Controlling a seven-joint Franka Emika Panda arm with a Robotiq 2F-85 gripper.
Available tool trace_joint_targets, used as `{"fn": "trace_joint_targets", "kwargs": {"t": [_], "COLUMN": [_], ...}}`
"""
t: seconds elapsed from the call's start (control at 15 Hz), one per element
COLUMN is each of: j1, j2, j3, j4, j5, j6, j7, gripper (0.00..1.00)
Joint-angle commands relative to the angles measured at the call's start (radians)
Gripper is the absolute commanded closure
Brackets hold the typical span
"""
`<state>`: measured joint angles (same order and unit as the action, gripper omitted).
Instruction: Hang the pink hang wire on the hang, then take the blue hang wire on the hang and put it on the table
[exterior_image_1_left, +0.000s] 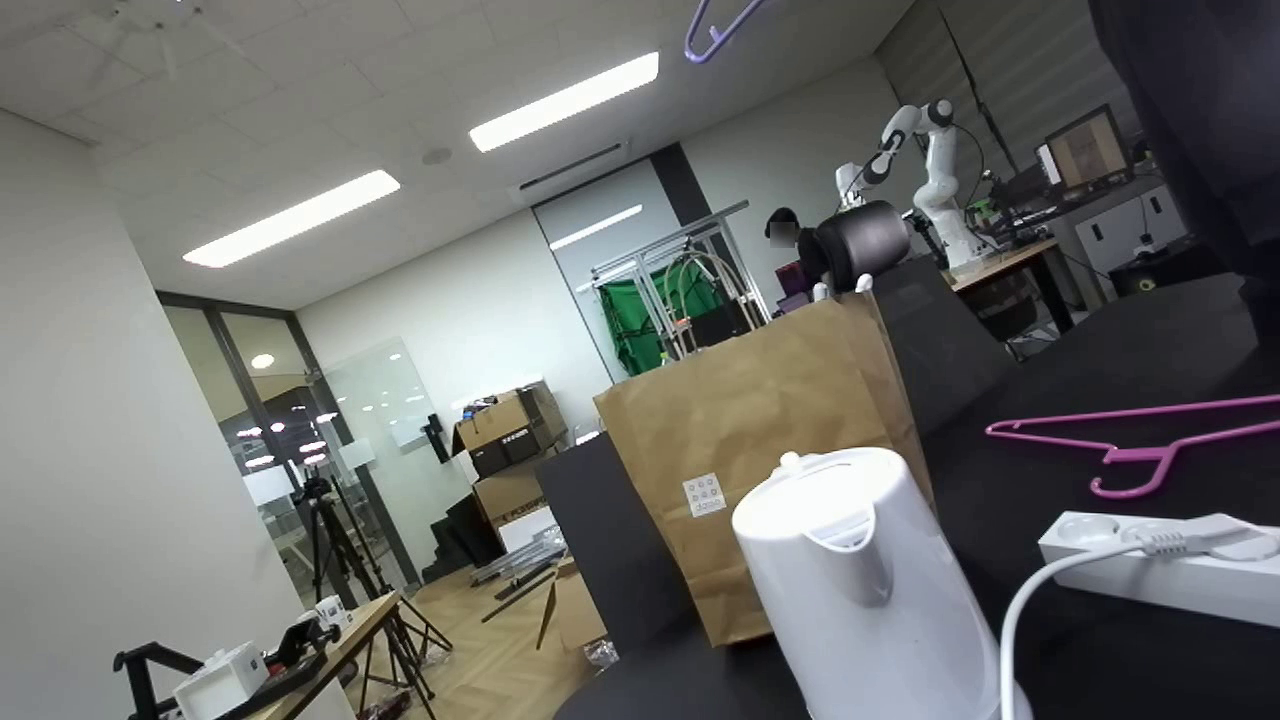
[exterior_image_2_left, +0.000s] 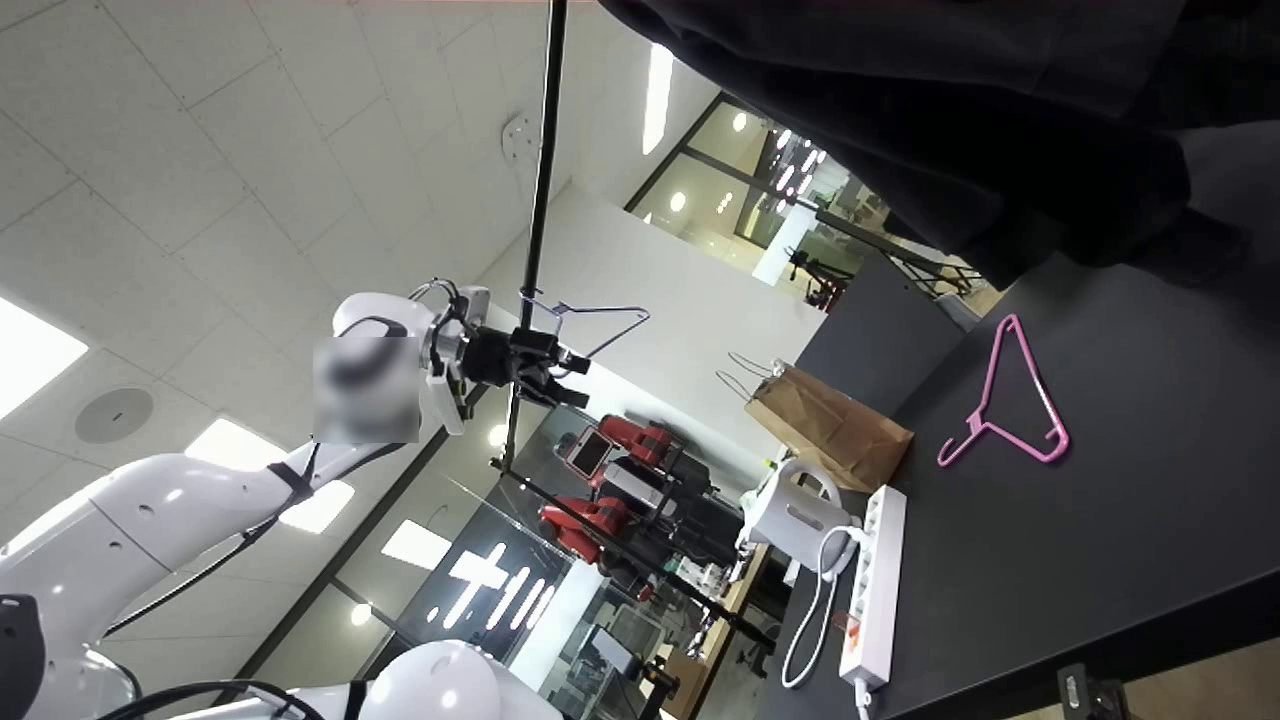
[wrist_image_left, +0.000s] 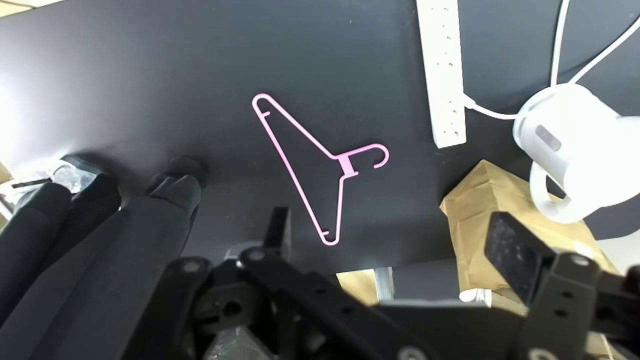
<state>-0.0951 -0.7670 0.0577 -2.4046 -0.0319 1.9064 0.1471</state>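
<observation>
Mid-frame in the wrist view, the pink hanger (wrist_image_left: 345, 164) lies flat on the desk (wrist_image_left: 160, 75), probably to offer an easy grasp. Lower down, the gripper (wrist_image_left: 392, 232) holds nothing, jaws spread wide, presumably ready for it. In an exterior view's upper centre, the blue hanger (exterior_image_2_left: 600, 309) hangs hooked over the black pole (exterior_image_2_left: 541, 170).

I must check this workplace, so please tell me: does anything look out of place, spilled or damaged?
I see nothing spilled or damaged. The pink hang wire may look out of place: it lies flat on the table, while the blue hang wire hangs on the dark pole.
</observation>
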Motion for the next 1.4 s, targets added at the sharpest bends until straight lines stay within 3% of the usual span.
{"fn": "trace_joint_targets", "kwargs": {"t": [0.0, 0.27, 0.53, 0.87, 0.93, 1.07, 1.33], "j1": [-0.003, -0.026, -0.034, -0.035, -0.043, -0.045, -0.044], "j2": [0.064, 0.21, 0.427, 0.716, 0.602, 0.659, 0.63], "j3": [-0.035, -0.107, -0.191, -0.237, -0.224, -0.224, -0.222], "j4": [-0.023, -0.048, -0.01, 0.142, 0.032, 0.055, 0.047], "j5": [-0.092, -0.186, -0.171, -0.042, -0.085, -0.079, -0.08], "j6": [0.096, 0.249, 0.345, 0.275, 0.332, 0.341, 0.338], "j7": [-0.083, -0.175, -0.282, -0.312, -0.307, -0.31, -0.31], "gripper": [0.0, 0.0, 0.0, 0.0, 0.0, 0.0, 0.0]}}
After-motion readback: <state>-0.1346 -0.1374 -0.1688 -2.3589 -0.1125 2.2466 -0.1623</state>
